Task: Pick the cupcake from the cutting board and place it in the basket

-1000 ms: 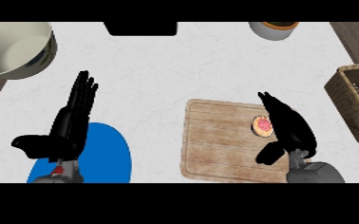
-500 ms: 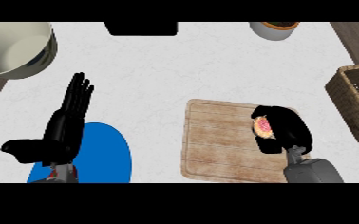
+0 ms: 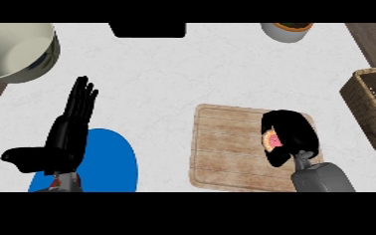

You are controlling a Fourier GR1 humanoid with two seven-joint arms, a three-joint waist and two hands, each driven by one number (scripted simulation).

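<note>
A: Any writing or labels to read anywhere?

B: None that I can make out. The surfaces are plain: a white marbled counter (image 3: 191,69), a wooden cutting board (image 3: 228,144), a blue plate (image 3: 110,164).

A: Containers, then?

B: A wicker basket (image 3: 361,99) sits at the right edge, cut off by the frame; I cannot tell what is inside it. At the top right is a grey pot (image 3: 288,31) with something dark brown in it, partly cropped. At the upper left a large pale bowl (image 3: 22,52) shows a bare inside as far as it is visible. A black object (image 3: 147,29) lies at the top edge; I cannot tell what it is.

A: Where is the cupcake?

B: The cupcake (image 3: 272,140) is on the right part of the cutting board, well apart from the basket. Only a bit of pink top shows.

A: Because of the hand?

B: Yes. The right hand (image 3: 292,135) is curled round it, fingers wrapped over and hiding most of it.

A: And the other hand?

B: The left hand (image 3: 70,127) is at the lower left, fingers straight and pointing up the view, thumb out to the side, partly over the blue plate's edge. It holds nothing.
</note>
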